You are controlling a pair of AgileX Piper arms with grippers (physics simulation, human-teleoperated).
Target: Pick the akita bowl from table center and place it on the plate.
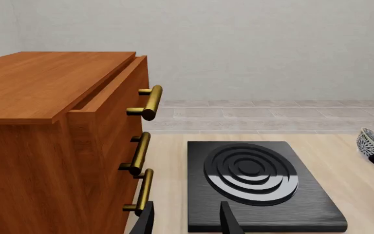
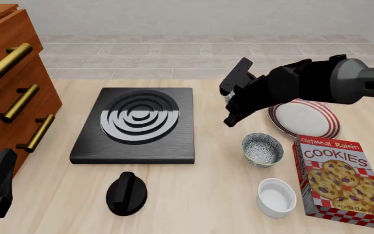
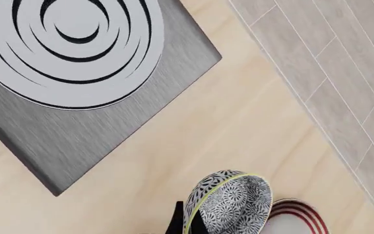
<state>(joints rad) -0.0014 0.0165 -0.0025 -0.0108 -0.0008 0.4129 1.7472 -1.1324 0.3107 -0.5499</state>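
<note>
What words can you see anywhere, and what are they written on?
"Oatmeal Raisin" – top of the cookie box front, in the front view.
"COOKIES" – big letters below it on the same box.
"Pi" – cut off by the picture edge, on the right arm.
No other text shows.

akita bowl [image 3: 229, 204]: cut by right wrist frame edge; in front view almost wholly behind right arm.
plate [image 2: 304, 118]: near edge covered by cookie box [image 2: 343, 180].
left gripper [image 1: 187, 219]: fingertips in view.
</note>
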